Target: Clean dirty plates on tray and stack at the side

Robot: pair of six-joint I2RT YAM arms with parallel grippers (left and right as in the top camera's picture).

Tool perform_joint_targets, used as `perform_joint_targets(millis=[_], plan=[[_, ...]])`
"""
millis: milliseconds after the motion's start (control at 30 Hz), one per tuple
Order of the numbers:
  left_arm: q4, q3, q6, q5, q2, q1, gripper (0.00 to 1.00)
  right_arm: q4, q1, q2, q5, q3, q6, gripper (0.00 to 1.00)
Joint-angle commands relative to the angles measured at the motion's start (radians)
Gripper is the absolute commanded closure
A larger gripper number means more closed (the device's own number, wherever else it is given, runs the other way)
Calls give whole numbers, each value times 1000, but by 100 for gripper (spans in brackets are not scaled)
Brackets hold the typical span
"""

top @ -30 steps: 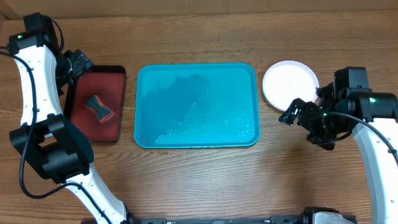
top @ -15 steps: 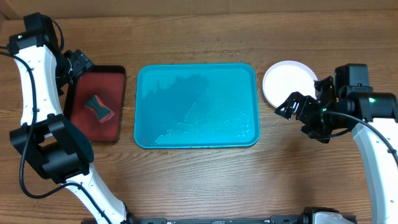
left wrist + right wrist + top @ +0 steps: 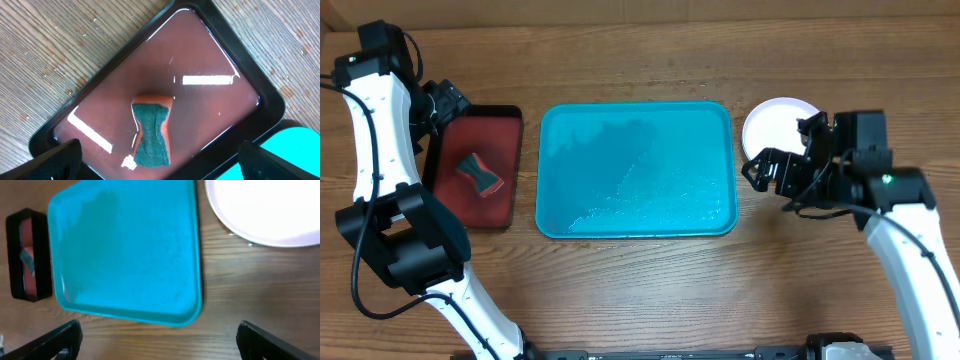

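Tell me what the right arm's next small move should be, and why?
Probably lift the right gripper up and away towards its own side. Its jaws stand open and empty, the turquoise tray holds no plates, and the white plate already lies on the tabletop beside the tray. Whether other plates lie under that plate cannot be told.
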Motion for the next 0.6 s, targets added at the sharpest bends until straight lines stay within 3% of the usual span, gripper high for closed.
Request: perform_joint_targets(millis=[0,300,567], plan=[[-2,8,1,0,-4,0,0,101,10,-107,-27,-105,-19,0],[-2,8,1,1,-4,0,0,478,10,-464,-34,-512,-19,0],[-1,8,1,0,-4,0,0,608,10,-848,-35,-805,-19,0]])
